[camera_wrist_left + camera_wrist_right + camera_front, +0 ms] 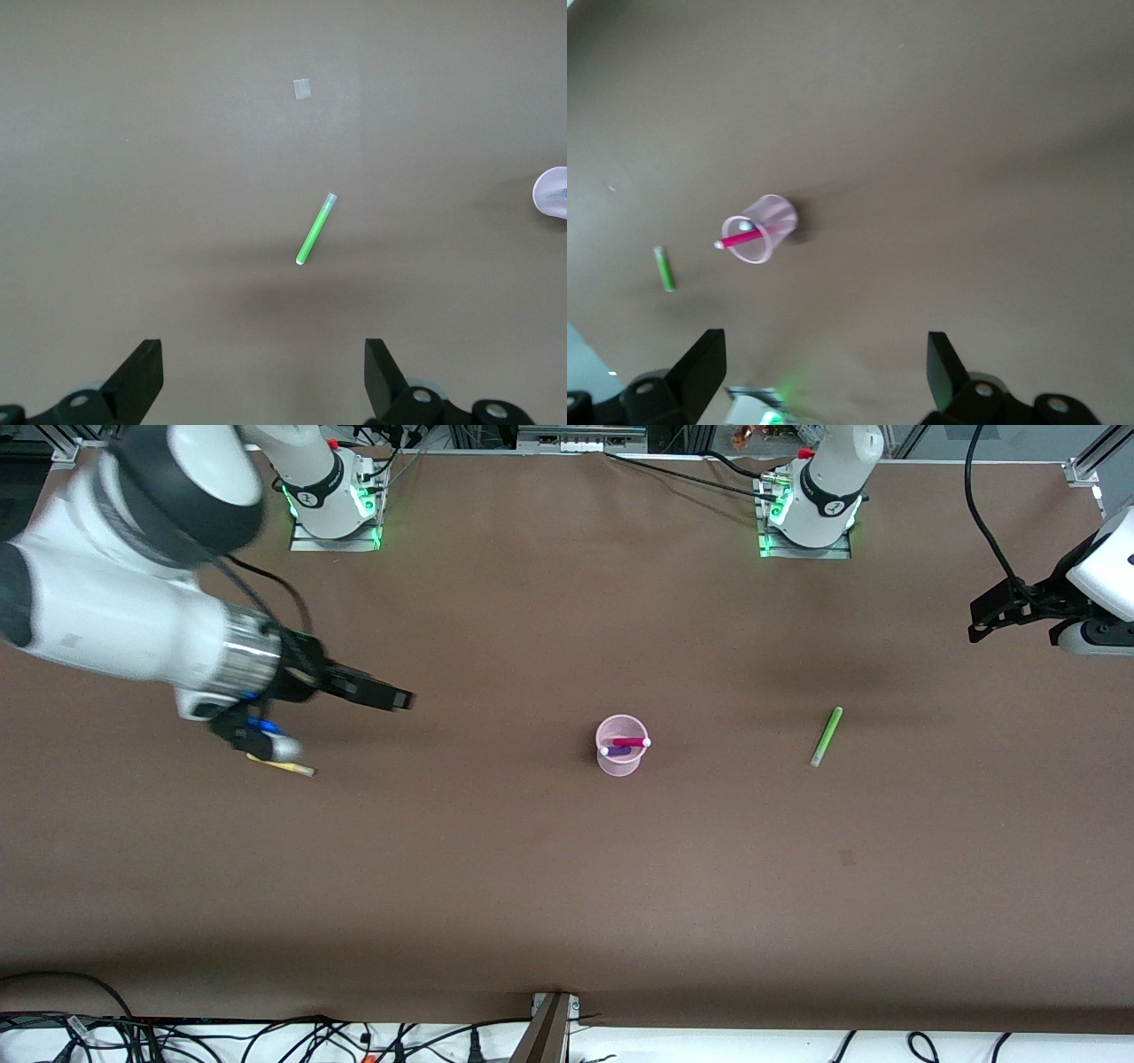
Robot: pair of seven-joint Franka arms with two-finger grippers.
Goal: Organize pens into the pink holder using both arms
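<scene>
Landmark: the pink holder point(619, 746) stands upright near the middle of the brown table point(549, 886); it also shows in the right wrist view point(761, 228) and, as an edge only, in the left wrist view point(553, 191).
Magenta-pink pen point(630, 741): leans inside the pink holder, one pale end sticking out past the rim; it is seen likewise in the right wrist view point(747, 236).
Purple pen point(617, 751): inside the pink holder, beneath the magenta-pink pen.
Light green pen point(827, 736): flat on the table, well apart from the pink holder, toward the left arm's end of the table; seen too from both wrist cameras point(316, 229) point(664, 268).
Yellow pen point(283, 764): on the table, well apart from the pink holder, toward the right arm's end, partly hidden under the right arm's wrist.
Left end effector point(1001, 613): released, fingers spread wide and empty in the left wrist view point(262, 379); it hangs over the left arm's end of the table.
Right end effector point(390, 696): released and empty, fingers apart in the right wrist view point(826, 372); it hangs over the table just beside the yellow pen.
</scene>
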